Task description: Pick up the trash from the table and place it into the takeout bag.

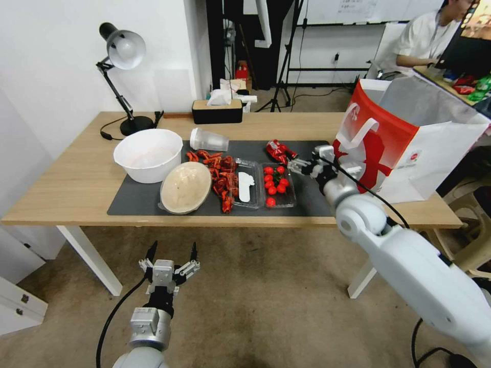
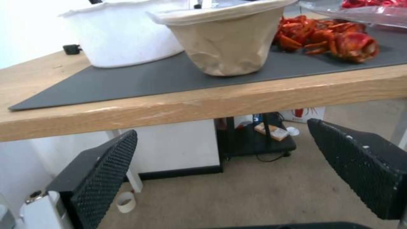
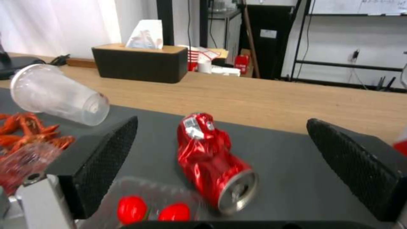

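Now the right hand [image 1: 295, 164] hovers wide open, empty, near the crushed red can [image 1: 279, 151].

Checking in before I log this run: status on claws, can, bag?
Right claw open, over the mat, lined up on crushed red can. Left claw open, parked below table edge. Takeout bag upright, far right. Tomato tray beside can.

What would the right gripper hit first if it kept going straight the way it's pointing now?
Most likely the crushed red can lying on the dark grey mat: it sits centred between the open right gripper, though exact depth is unclear.
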Robot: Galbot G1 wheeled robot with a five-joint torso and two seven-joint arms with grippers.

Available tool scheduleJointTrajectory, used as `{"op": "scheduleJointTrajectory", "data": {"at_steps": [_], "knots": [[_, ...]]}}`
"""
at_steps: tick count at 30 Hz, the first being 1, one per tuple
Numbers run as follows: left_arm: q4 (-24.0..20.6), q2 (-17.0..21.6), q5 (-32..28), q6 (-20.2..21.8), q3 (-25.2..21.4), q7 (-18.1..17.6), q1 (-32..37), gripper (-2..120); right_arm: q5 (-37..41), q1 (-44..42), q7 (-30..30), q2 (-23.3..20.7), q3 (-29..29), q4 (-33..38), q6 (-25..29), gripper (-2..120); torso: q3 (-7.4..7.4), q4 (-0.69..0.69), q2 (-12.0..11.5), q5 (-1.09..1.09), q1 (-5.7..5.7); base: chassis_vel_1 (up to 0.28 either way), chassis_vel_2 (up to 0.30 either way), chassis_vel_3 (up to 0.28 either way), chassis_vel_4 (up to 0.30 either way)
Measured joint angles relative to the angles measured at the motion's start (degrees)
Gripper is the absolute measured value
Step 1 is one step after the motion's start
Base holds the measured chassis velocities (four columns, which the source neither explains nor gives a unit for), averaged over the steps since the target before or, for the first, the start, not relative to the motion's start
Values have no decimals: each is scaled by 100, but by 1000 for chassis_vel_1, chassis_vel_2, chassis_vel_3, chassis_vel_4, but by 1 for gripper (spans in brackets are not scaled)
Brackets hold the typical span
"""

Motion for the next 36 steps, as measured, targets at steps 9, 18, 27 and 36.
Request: {"op": "scheduleJointTrajectory", "data": {"at_steps": [9,18,27,36], "knots": [[-13,80,-172,61,-123,54,-4,100,500,1091,21,416,-707,-988,-279,100,0,1,0,0,0,0,0,0,0],[-128,203,-330,74,-217,109,-32,100,588,1819,109,994,-1143,-1812,-977,100,0,1,1,0,0,0,0,0,0],[-145,240,-392,48,-193,213,-37,100,753,1969,135,1163,-1164,-2123,-1636,100,-1,0,1,0,0,0,0,0,0],[-164,242,-410,37,-165,230,-35,100,853,2037,296,1214,-1137,-2275,-2052,100,0,0,1,0,0,0,0,0,0]]}}
